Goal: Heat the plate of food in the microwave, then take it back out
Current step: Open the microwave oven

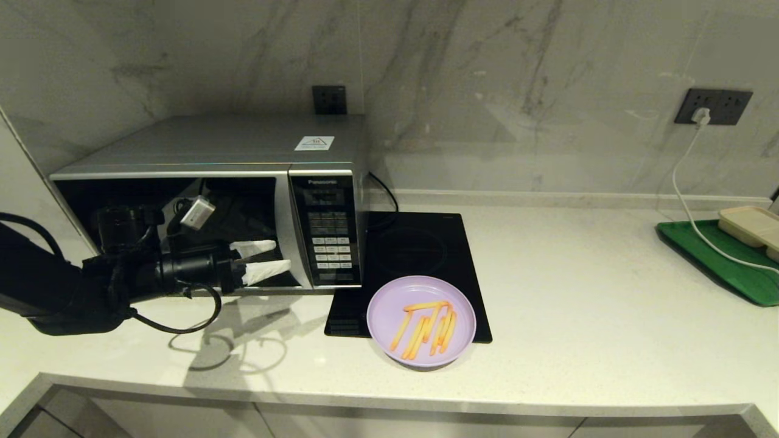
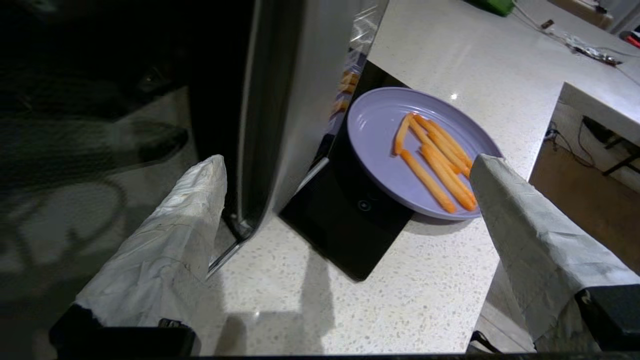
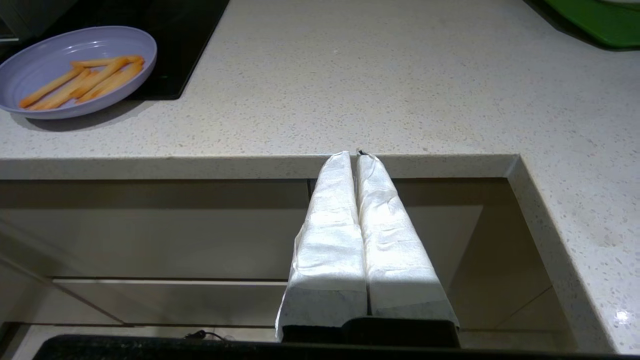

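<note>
Right gripper (image 3: 356,155) is sitting low at the front edge of the tabletop (image 3: 400,90), fingers (image 3: 330,240) pressed together, holding nothing; it's out of the head view. The plate of food (image 3: 30,70) is lying well apart from it, off toward the microwave side.

Left gripper (image 1: 277,258) is hovering in front of the microwave (image 1: 207,201), at the door's edge by the curved handle strip (image 2: 265,115). Its fingers (image 2: 170,250) are spread wide, gripping nothing; one is lying just beside the strip, touching or not, can't tell.

The plate of food (image 1: 421,320) is sitting beyond those fingertips, to the microwave's right, half on the tabletop and half on the black induction cooktop (image 1: 420,249), fries (image 1: 426,325) on it. Microwave door is reading closed.

Further back on the right: green tray (image 1: 706,255) carrying a beige compartment tray (image 1: 748,224), white cable (image 1: 688,201) running up to the wall socket (image 1: 715,106).
</note>
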Controlling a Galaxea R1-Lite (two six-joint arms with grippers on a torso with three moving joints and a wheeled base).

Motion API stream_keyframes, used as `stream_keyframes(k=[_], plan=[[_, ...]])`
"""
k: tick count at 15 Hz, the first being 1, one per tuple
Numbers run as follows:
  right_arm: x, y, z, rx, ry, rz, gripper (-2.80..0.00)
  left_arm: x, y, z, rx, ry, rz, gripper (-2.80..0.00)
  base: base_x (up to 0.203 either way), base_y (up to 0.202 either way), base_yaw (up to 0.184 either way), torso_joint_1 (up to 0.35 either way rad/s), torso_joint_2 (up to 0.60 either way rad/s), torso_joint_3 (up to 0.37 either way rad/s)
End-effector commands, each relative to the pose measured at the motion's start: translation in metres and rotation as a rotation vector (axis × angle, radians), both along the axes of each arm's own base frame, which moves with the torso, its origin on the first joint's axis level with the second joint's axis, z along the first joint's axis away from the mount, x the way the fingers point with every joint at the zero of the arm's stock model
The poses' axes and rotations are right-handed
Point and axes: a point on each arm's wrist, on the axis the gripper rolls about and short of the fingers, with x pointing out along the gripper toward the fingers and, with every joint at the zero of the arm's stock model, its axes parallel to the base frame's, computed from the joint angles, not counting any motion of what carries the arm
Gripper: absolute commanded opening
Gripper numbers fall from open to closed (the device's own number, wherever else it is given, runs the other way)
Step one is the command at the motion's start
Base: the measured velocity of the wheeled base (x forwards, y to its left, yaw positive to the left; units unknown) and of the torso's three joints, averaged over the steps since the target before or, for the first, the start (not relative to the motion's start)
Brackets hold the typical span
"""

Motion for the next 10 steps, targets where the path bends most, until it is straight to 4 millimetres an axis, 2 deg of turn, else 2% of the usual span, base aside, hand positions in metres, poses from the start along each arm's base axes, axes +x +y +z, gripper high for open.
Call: stream_keyframes(k=[1,5,10], plan=[[0.000,0.000,0.000,0.000,0.001,0.000,-2.80,-0.002,0.003,0.000,0.001,-0.006,0.004,0.00,0.000,0.000,0.000,0.000,0.00,0.000],[0.000,0.000,0.000,0.000,0.001,0.000,-2.80,-0.003,-0.006,0.004,-0.010,-0.004,-0.028,0.00,0.000,0.000,0.000,0.000,0.00,0.000],[0.000,0.000,0.000,0.000,0.002,0.000,-2.80,-0.001,-0.015,0.000,-0.011,0.008,-0.052,0.00,0.000,0.000,0.000,0.000,0.00,0.000]])
